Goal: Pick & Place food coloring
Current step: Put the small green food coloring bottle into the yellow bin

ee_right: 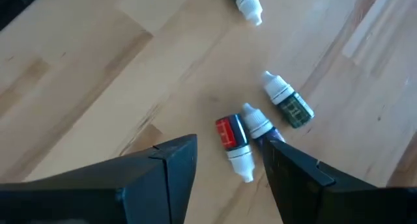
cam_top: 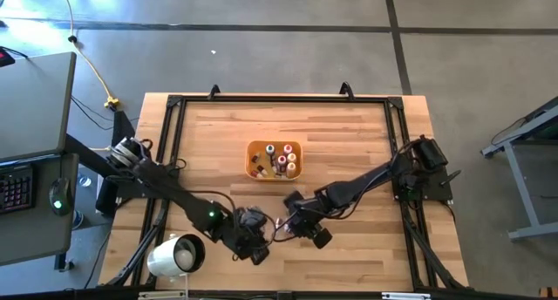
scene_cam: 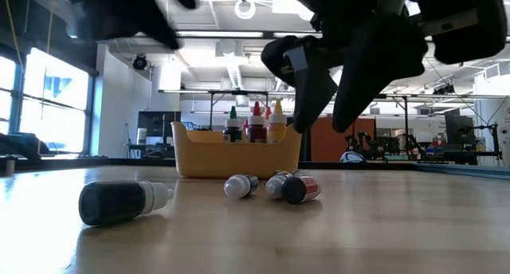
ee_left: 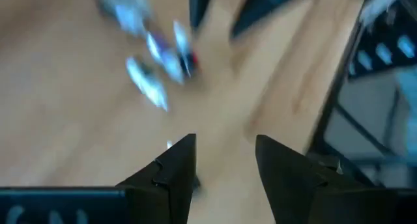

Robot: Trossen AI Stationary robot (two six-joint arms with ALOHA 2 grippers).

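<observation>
Right gripper (ee_right: pixel 228 168) hovering over loose food coloring bottles on the table
Fingers spread, empty; the red bottle (ee_right: pixel 232 138) lies between them below, a blue one (ee_right: pixel 260 127) touching it, green (ee_right: pixel 288 103) just beside

Bottles on the table, tray behind

A dark bottle (scene_cam: pixel 119 202) lies apart; three small bottles (scene_cam: pixel 275 186) cluster before the yellow tray (scene_cam: pixel 239 158), a gripper (scene_cam: pixel 331 99) hanging above them.

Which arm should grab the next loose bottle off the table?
Right, probably. The right gripper is open directly above the red-labelled bottle, which shows between its fingers. The left gripper, also open, has only bare wood between its fingers.
</observation>
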